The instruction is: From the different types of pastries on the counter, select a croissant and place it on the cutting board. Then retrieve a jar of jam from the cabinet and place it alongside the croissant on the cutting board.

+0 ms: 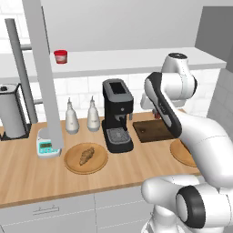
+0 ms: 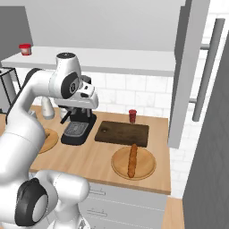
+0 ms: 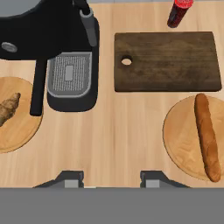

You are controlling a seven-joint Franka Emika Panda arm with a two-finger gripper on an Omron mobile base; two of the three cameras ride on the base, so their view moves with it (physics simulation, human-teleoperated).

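The croissant [image 3: 8,109] lies at the left edge of the hand view, on a round light-wood plate [image 3: 17,135] just left of the black coffee machine [image 3: 65,52]. Its long axis runs diagonally in that view, from lower left up to the right. The hand [image 3: 111,178] looks straight down on bare bench [image 3: 118,131] between the two plates, so the croissant lies well off to the left of the fingertips [image 3: 70,177], with the machine's drip tray standing near the path between them. In the left base view the croissant [image 1: 86,155] sits in the lower middle of the frame on its plate [image 1: 73,166], left of and nearer the camera than the machine [image 1: 117,116].

The hand is released: its two fingertips stand wide apart at the bottom of the hand view with nothing between them. The arm rises over the bench, elbow high, forearm reaching down and forward above the machine in the right base view.

The cutting board [image 3: 166,61] lies bare in the upper right of the hand view, with a dark red cylinder [image 3: 178,12] standing just beyond its far edge. The baguette-like stick [image 3: 206,135] rests on the right-hand plate [image 3: 179,140]. The jar of jam [image 1: 60,56] stands on the long white shelf [image 1: 136,61] in the upper left of the left base view, not yet fetched.

I judge the next move to be a sideways shift toward the left plate, with the wrist turned so the fingers close across the croissant's short width.
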